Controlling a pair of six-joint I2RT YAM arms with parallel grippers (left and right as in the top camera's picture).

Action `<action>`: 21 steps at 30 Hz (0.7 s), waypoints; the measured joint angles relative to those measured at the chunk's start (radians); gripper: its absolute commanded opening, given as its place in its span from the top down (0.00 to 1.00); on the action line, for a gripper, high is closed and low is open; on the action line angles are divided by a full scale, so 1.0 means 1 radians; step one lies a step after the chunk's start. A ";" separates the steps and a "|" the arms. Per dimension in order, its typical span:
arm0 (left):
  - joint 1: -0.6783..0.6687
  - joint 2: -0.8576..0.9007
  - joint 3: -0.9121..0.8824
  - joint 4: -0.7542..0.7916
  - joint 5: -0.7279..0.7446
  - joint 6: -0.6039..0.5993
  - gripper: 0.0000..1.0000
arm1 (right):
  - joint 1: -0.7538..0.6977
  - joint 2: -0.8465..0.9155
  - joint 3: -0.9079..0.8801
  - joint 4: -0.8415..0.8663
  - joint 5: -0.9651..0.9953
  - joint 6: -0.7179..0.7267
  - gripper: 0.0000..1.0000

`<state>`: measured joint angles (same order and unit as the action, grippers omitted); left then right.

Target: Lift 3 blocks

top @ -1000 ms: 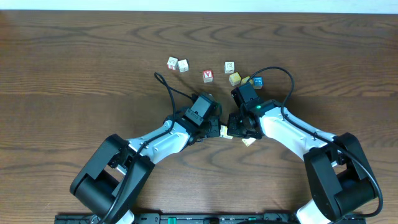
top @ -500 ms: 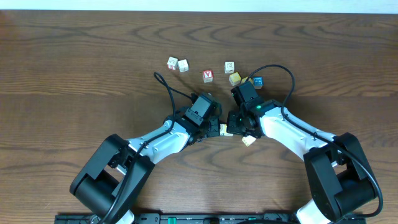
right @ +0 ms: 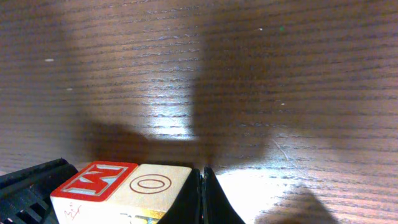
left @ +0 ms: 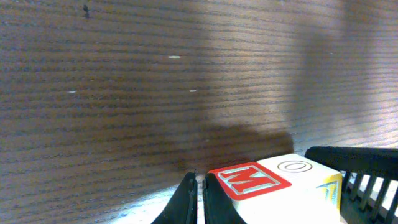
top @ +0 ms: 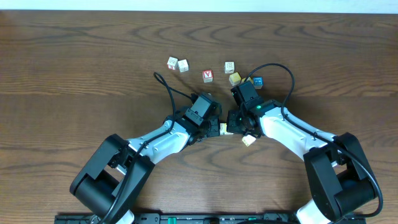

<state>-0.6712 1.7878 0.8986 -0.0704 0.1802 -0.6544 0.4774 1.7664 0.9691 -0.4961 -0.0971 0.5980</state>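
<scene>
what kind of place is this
Probably a robot lab or test bench, though only the tabletop shows. A dark wood-grain table has a left arm and a right arm based at its near edge, and small alphabet blocks lie scattered like practice objects.

Robotics lab or test bench, by the look of it. Plain dark wood-grain table (top: 74,68). Two white-and-black robot arms, left arm (top: 158,142) and right arm (top: 292,129), rise from a black rail (top: 186,218) at the near edge. Bare black cables (top: 166,87) loop off both wrists. A green status light (top: 257,106) glows on the right arm. Props: small alphabet cubes (top: 229,66) scattered on the far side.
</scene>
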 measured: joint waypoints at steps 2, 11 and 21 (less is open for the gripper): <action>0.000 0.000 0.000 0.000 0.000 0.000 0.93 | 0.000 0.000 0.000 0.000 0.000 -0.002 0.99; 0.000 0.000 0.000 0.000 0.001 0.000 0.92 | 0.000 0.000 0.000 -0.014 0.000 -0.010 0.95; 0.000 0.000 0.000 0.001 0.008 0.000 0.93 | -0.013 0.000 0.064 -0.146 -0.017 -0.055 0.88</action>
<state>-0.6716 1.7878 0.8986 -0.0696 0.1883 -0.6544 0.4648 1.7664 1.0332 -0.6422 -0.1139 0.5426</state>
